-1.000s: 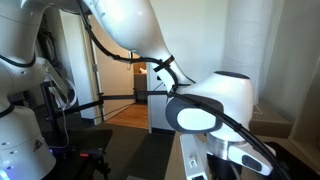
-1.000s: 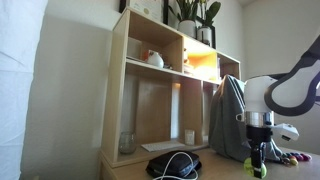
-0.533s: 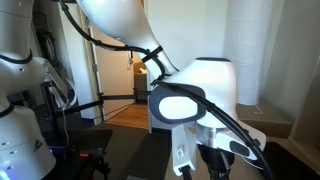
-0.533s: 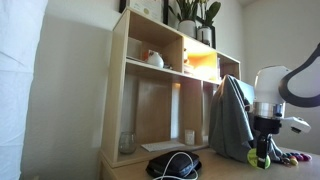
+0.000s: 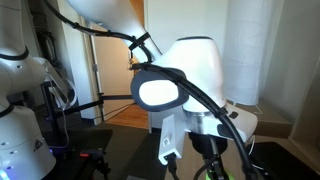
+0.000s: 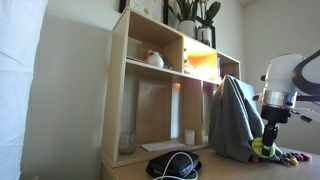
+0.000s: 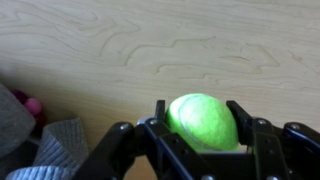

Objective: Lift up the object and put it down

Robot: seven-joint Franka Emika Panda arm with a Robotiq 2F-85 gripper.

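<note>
A bright green tennis ball [image 7: 203, 120] sits between the two black fingers of my gripper [image 7: 201, 123] in the wrist view, and the jaws are shut on it from both sides. It hangs above a light wooden tabletop [image 7: 150, 50]. In an exterior view my gripper [image 6: 266, 146] points down at the right of the desk, with a bit of green showing at its tip. In the exterior view taken close to the arm, the black gripper and the picture's lower edge hide most of the ball.
A grey cloth [image 6: 236, 118] is heaped on the desk beside the gripper; its edge shows in the wrist view [image 7: 40, 150] with something pink [image 7: 33, 105]. A wooden shelf unit [image 6: 160, 85] stands behind, with a white cable over a black pouch [image 6: 172, 163] on the desk.
The arm has carried the ball upward and to the right, away from the desk surface. The jaws have stayed shut on it.
</note>
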